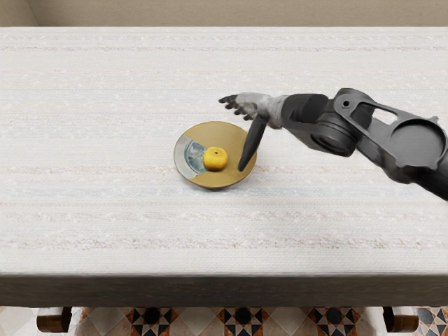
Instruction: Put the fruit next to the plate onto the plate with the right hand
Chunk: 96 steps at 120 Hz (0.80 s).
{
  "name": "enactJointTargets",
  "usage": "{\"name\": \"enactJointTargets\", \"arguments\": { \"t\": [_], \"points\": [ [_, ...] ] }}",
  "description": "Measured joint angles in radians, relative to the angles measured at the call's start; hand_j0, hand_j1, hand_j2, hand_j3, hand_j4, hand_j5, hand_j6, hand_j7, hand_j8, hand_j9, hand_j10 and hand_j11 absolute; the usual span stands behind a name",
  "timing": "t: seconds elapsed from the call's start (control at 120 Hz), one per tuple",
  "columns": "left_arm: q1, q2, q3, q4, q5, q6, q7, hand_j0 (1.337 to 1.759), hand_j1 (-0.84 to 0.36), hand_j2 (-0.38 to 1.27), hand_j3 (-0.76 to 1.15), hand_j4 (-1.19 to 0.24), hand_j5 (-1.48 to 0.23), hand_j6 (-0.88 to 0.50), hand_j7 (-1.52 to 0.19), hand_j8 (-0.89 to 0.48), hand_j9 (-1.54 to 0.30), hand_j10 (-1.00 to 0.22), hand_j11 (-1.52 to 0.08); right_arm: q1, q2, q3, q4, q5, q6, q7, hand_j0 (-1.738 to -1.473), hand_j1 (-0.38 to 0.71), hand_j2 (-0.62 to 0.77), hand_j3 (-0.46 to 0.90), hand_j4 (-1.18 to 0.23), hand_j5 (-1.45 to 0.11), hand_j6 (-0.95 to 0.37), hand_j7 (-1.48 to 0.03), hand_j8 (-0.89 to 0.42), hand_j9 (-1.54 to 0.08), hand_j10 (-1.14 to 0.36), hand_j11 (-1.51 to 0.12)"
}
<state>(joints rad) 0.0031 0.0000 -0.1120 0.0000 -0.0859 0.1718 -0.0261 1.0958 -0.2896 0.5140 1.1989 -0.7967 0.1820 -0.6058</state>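
The fruit (215, 159), a small round orange-yellow one, is sitting on the plate (222, 131), slightly left of the plate's middle and just beside a pale bluish patch on the plate's left side. Judged from how things lie, the placing itself is looking done. The right hand (245, 106) is hovering beyond the plate's far right rim, so the fruit is lying toward the near left of the hand, close but apart from it. The fingers (228, 100) are pointing left, spread and relaxed, and they are holding nothing. The right arm (364, 133) is reaching in from the picture's right edge, and it is the only 1 showing; the left arm is not showing at all. A dark strip (250, 143) is slanting down from under the hand across the plate's right rim, ending just to the right of the fruit. I cannot tell whether it is a finger of the hand or something else, nor whether it is touching the plate. Being round, the fruit is offering no long axis to line up with. Any coming move is likely turning on clearing the hand up and to the right, away from the fruit, without nudging the plate on the tabletop (105, 105).
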Motion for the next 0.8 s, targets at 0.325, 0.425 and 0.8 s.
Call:
{"name": "enactJointTargets", "arguments": {
  "t": [0.325, 0.425, 0.8],
  "points": [
    [0.003, 0.000, 0.000, 0.000, 0.000, 0.000, 0.000, 1.658, 0.35, 0.00, 0.00, 0.00, 0.00, 0.00, 0.00, 0.00, 0.00, 0.00, 0.00, -0.044, -0.302, 0.048, -0.002, 0.336, 0.391, 0.146, -1.658, -0.34, 0.00, 0.00, -0.01, -0.01, -0.01, -0.01, -0.01, -0.01, -0.01, -0.01],
    [0.003, 0.000, 0.000, 0.000, 0.000, 0.000, 0.001, 1.658, 0.35, 0.00, 0.00, 0.00, 0.00, 0.00, 0.00, 0.00, 0.00, 0.00, 0.00, -0.078, -0.361, 0.049, -0.006, 0.376, 0.415, 0.238, -1.658, -0.35, 0.00, 0.00, 0.00, 0.00, 0.00, 0.00, 0.00, 0.00, 0.00, 0.00],
    [0.003, 0.000, 0.000, 0.000, 0.000, 0.000, 0.001, 1.658, 0.35, 0.00, 0.00, 0.00, 0.00, 0.00, 0.00, 0.00, 0.00, 0.00, 0.00, -0.145, -0.476, 0.050, -0.028, 0.432, 0.429, 0.348, -1.658, -0.35, 0.00, 0.00, 0.00, 0.00, 0.00, 0.00, 0.00, 0.00, 0.00, 0.00]
  ]
}}
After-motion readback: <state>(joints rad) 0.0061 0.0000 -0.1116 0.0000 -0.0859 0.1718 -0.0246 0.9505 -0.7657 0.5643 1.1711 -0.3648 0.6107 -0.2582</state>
